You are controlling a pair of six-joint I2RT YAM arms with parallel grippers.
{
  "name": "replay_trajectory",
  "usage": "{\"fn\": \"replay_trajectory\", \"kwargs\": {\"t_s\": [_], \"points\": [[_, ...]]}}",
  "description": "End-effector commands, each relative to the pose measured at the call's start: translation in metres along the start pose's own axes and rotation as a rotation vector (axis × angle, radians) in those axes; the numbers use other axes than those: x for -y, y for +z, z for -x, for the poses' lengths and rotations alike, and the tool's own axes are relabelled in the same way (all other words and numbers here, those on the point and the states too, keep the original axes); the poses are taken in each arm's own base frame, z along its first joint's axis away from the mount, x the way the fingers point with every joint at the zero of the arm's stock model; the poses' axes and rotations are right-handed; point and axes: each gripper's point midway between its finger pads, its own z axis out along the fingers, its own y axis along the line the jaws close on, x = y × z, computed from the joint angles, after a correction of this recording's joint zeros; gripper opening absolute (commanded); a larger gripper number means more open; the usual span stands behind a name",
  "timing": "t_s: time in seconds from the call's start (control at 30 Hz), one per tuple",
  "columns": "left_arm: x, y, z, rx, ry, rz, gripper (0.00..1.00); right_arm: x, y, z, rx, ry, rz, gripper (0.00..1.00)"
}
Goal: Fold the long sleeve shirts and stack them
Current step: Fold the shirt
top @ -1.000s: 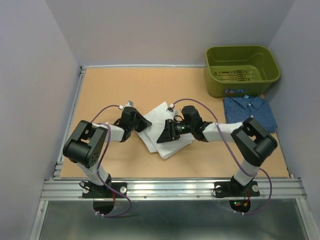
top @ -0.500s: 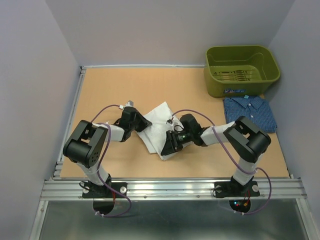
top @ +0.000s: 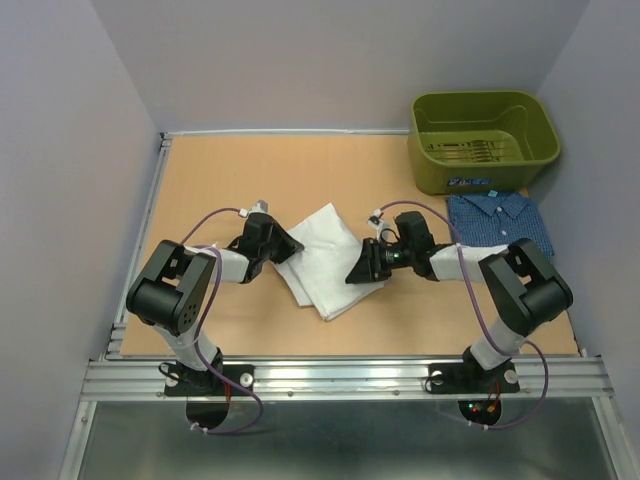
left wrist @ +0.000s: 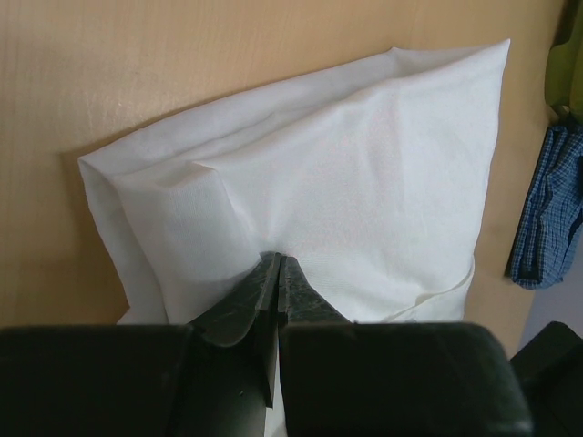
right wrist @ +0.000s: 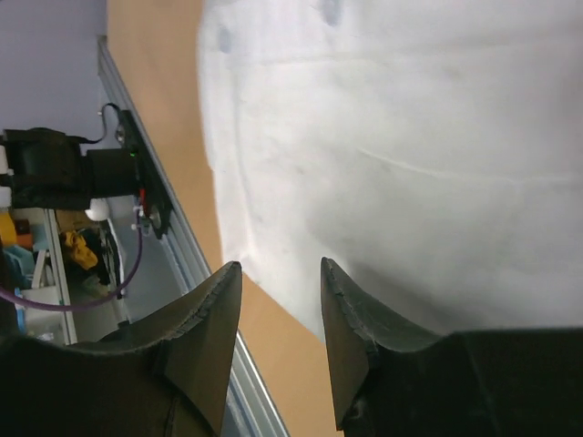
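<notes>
The left end effector (left wrist: 278, 269) pinches the white shirt (left wrist: 364, 182) by its edge. The right end effector (right wrist: 279, 266) hangs open, holding nothing. A hard pull could drag the fold open.

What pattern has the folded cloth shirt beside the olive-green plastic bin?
The folded cloth shirt is dark blue with a fine check, clearest in the left wrist view.

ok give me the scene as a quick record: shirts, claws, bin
white shirt: folded, lying flat in the middle
blue shirt: folded, on the right, just in front of the bin, not stacked with the white one
bin: olive green, far right corner
left claw: shut, tips at the white shirt's edge; pinch on cloth unclear
right claw: open, over the white shirt's other edge, holding nothing
</notes>
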Motion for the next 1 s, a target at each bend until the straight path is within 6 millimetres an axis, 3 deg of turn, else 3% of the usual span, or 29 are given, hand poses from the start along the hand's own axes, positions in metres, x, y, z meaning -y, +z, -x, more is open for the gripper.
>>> {"fn": "replay_trajectory", "kwargs": {"t_s": [0.0,0.1,0.2,0.37,0.53,0.6,0.63,0.7,0.8,0.97], "points": [[-0.018,0.0,-0.001,-0.003,0.029,0.076,0.12,0.042,-0.005,-0.032,-0.042,0.062,-0.093,0.45],[-0.021,0.0,-0.002,-0.008,0.034,0.084,0.12,0.057,-0.012,-0.035,-0.013,0.089,-0.151,0.45],[-0.025,0.0,-0.006,-0.022,0.036,0.096,0.12,0.044,-0.016,-0.016,0.041,0.042,-0.143,0.45],[-0.027,-0.001,-0.008,-0.025,0.043,0.1,0.12,-0.01,-0.025,0.036,0.144,-0.047,-0.047,0.47],[-0.023,-0.003,-0.004,-0.014,0.046,0.091,0.12,-0.071,-0.007,0.09,0.234,-0.159,0.068,0.5],[-0.023,-0.003,-0.004,-0.011,0.045,0.093,0.12,-0.073,0.009,0.098,0.239,-0.142,0.099,0.51],[-0.023,-0.003,-0.004,-0.01,0.046,0.096,0.12,-0.08,0.014,0.113,0.272,-0.161,0.108,0.52],[-0.026,-0.003,-0.005,-0.012,0.047,0.102,0.12,-0.075,0.037,0.121,0.285,-0.137,0.086,0.54],[-0.029,-0.003,-0.007,-0.015,0.045,0.112,0.12,-0.063,0.053,0.125,0.297,-0.098,0.092,0.55],[-0.035,-0.002,-0.011,-0.025,0.032,0.127,0.12,-0.013,0.078,0.112,0.284,-0.028,0.027,0.56]]}}
